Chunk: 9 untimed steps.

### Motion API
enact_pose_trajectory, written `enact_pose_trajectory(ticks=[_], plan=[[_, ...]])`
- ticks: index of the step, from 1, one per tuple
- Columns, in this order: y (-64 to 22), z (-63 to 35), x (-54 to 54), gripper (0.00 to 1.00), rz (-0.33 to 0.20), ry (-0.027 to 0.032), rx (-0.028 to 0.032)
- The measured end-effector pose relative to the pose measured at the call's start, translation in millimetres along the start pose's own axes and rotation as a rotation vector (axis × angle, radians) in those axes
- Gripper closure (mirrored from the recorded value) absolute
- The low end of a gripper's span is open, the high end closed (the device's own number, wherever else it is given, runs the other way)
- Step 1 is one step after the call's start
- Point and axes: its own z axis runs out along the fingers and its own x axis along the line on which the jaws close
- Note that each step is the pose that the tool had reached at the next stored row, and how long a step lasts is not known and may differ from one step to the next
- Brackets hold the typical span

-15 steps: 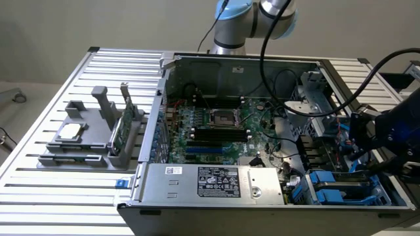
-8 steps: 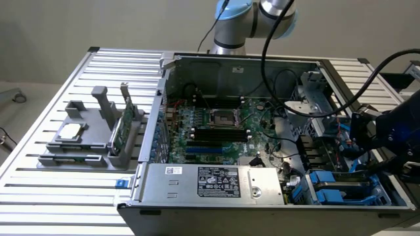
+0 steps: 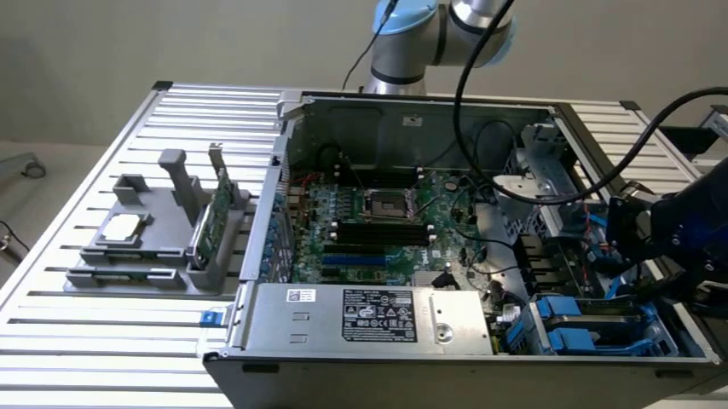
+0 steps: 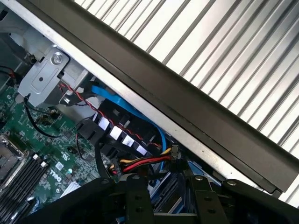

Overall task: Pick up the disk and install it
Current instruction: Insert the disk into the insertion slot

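Slats of a metal table (image 3: pixel 114 341) ran under an open computer case (image 3: pixel 387 104) lying on its side, and I could look straight down onto the green motherboard (image 3: pixel 376 223) and the grey power supply (image 3: pixel 364 319) with its white label. Off to the exterior view's left a grey holder (image 3: pixel 136 271) stood on the table, carrying a small square chip (image 3: pixel 123 226) and a thin green card (image 3: pixel 216 213) set upright on its edge.

The arm (image 3: pixel 421 34) reached over from behind the case, and a thick black cable looped down from it to the gripper (image 3: pixel 666 256), which hung at the case's side toward the exterior view's right, just above the drive bay in the near corner. The disk (image 3: pixel 598 322) sat in that bay, its blue rails showing on both sides of the grey metal. Whether the gripper was clamped on the disk or had let go of it, I could not tell; its dark body hid the place where they met.

From the wrist, the case's dark rim crossed slantwise with the table slats beyond it. Inside ran a blue cable (image 4: pixel 117 100) and a bundle of red, yellow and black wires (image 4: pixel 145 162), and something blue, possibly the disk, showed between the gripper's black frame parts.
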Motion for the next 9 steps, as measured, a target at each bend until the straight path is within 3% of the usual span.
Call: enact_pose_trajectory(ticks=[1,3,4,9], plan=[[0.4,0.2,-0.3,0.7,0.0,0.0004,0.0004],[1.4,0.3,-1.2,0.7,0.001,0.0011,0.0015],[2.1,0.5,-1.7,0.77,0.001,0.0016,0.0019],[5.2,1.3,-4.1,0.77,0.001,0.0034,0.0038]])
